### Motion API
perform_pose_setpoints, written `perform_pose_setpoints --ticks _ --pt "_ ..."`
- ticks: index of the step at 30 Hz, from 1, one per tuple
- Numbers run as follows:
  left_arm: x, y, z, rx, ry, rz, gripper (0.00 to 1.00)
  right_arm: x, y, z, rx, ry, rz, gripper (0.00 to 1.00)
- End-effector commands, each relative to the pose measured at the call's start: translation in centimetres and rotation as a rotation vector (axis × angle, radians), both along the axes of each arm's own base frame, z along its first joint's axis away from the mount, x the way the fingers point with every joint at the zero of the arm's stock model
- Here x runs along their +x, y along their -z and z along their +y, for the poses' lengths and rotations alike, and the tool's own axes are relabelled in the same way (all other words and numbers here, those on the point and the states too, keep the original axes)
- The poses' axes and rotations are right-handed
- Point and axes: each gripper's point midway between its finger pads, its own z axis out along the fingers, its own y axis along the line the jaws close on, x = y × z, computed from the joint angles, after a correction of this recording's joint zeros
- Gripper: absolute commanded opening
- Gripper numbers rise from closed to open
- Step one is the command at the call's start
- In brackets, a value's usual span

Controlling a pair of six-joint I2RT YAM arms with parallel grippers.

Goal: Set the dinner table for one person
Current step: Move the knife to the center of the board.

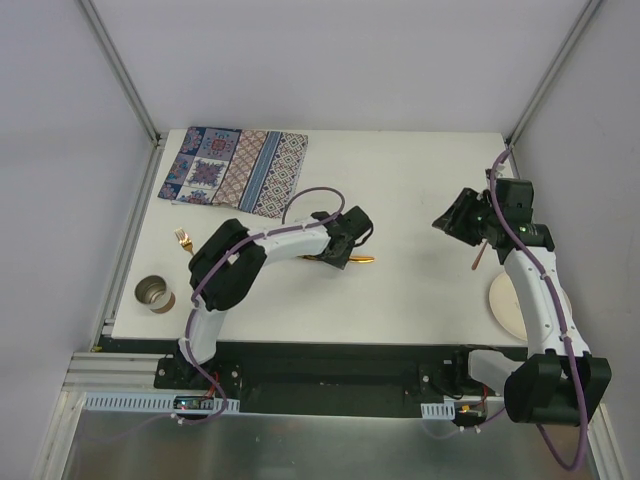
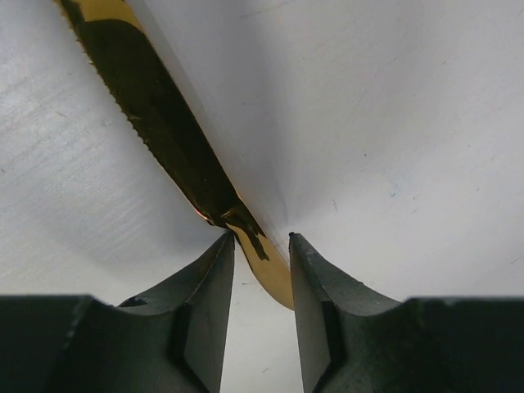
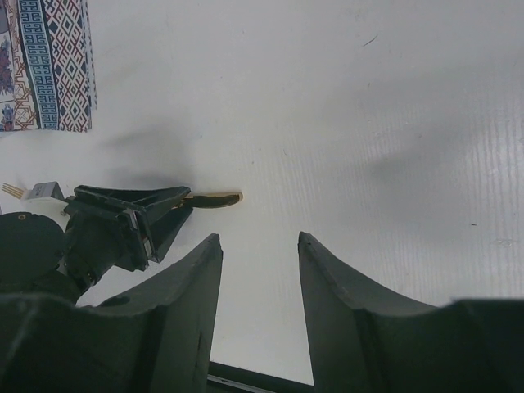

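A gold knife (image 1: 362,259) lies flat on the white dinner table (image 1: 400,180) near its middle. My left gripper (image 1: 345,248) is down over it. In the left wrist view the jaws (image 2: 260,237) stand a little apart on either side of the gold handle (image 2: 270,270), which crosses the gap at a slant, and the serrated blade (image 2: 155,123) runs away to the upper left. Bare table shows between the fingers. My right gripper (image 1: 455,222) hovers at the right, open (image 3: 258,237) and holding nothing. From there the knife (image 3: 217,199) shows ahead.
A blue-and-red patterned placemat (image 1: 235,168) lies at the back left. A gold fork (image 1: 183,240) and a tin can (image 1: 155,293) sit near the left edge. A white plate (image 1: 503,305) rests at the right front, partly under the right arm. A thin brownish utensil (image 1: 478,255) lies beside it.
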Motion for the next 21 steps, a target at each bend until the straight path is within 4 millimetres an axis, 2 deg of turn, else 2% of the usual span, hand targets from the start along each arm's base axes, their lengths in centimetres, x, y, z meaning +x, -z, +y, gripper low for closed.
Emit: perform_pose_setpoints --ticks 1,3,4,6,8,11,21 --pt "0.2 1.8 2.4 -0.011 -0.245 0.049 0.30 0.0 -2.4 -0.1 0.010 -0.003 -0.060 0.45" --pt "0.4 1.7 2.8 -0.005 -0.238 0.048 0.28 0.0 -2.5 -0.1 0.011 0.000 -0.062 0.45" --pt "0.4 1.8 3.1 0.002 -0.234 0.051 0.21 0.0 -2.5 -0.1 0.011 0.002 -0.061 0.45" --pt "0.6 1.8 3.6 0.017 -0.213 0.055 0.17 0.0 -2.5 -0.2 0.010 0.003 -0.061 0.45" --pt "0.7 2.0 4.0 0.023 -0.182 0.076 0.08 0.0 -2.5 -0.2 0.010 0.009 -0.060 0.45" --pt "0.9 1.9 4.3 0.036 -0.126 0.088 0.01 0.1 -2.4 -0.2 0.013 0.010 -0.056 0.45" --pt "3.4 1.3 6.3 0.107 0.180 0.141 0.00 0.6 -1.9 -0.1 0.028 0.015 -0.052 0.45"
